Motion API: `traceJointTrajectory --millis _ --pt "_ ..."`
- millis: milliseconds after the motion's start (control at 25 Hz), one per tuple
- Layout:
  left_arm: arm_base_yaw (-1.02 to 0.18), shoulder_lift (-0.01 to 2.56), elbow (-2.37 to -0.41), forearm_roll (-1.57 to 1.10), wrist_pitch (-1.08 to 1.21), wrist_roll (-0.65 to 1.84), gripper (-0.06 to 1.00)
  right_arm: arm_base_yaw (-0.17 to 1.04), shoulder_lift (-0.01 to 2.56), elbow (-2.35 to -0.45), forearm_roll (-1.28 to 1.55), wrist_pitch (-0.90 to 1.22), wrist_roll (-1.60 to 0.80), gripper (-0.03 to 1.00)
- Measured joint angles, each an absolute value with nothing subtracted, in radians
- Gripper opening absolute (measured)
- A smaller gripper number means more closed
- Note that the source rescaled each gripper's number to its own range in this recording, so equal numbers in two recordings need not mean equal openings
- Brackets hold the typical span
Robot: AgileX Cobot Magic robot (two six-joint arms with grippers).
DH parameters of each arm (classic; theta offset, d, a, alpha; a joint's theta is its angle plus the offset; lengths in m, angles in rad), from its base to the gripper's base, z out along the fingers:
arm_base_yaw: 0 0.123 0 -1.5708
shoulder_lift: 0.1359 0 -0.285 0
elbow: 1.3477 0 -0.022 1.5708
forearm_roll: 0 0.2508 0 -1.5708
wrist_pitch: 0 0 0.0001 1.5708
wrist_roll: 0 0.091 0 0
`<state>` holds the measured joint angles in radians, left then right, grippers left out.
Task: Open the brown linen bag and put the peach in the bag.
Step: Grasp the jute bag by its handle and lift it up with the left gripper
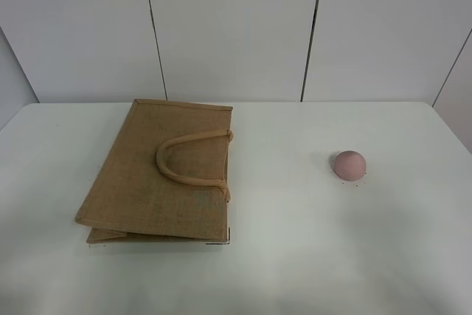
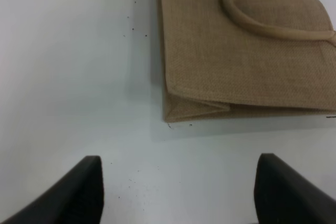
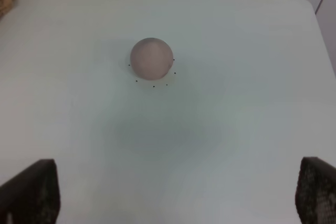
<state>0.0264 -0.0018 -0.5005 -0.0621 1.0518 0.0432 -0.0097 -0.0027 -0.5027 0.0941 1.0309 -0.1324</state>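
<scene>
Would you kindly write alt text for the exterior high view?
A brown linen bag lies folded flat on the left of a white table, and a small pink peach sits apart to its right, before a pale panelled wall.

My right fingers (image 3: 31, 195) spread wide over the white table (image 3: 236, 129); the peach (image 3: 151, 59) rests on it ahead, well apart from them.

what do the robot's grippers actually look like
Only the tips show. The left gripper has plain matte black fingers, wedge-shaped with slanted edges. The right gripper has dark, blocky fingers with a rough speckled texture. No cables, markings or arm links are visible.
</scene>
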Motion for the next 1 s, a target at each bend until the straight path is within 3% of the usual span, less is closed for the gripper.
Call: traceJointTrajectory --millis 320,480,600,1000 --pt "0.026 -0.002 -0.501 -0.062 1.052 0.043 0.84 -0.010 -0.003 -0.503 0.094 1.031 -0.132 1.00" --pt "0.026 0.071 -0.532 -0.062 1.079 0.043 0.93 -0.010 -0.003 -0.503 0.094 1.031 -0.132 1.00" --pt "0.026 0.216 -0.582 -0.062 1.098 0.045 0.99 -0.010 -0.003 -0.503 0.094 1.031 -0.132 1.00" --pt "0.026 0.919 -0.901 -0.062 1.070 0.047 1.00 -0.010 -0.003 -0.503 0.094 1.031 -0.132 1.00"
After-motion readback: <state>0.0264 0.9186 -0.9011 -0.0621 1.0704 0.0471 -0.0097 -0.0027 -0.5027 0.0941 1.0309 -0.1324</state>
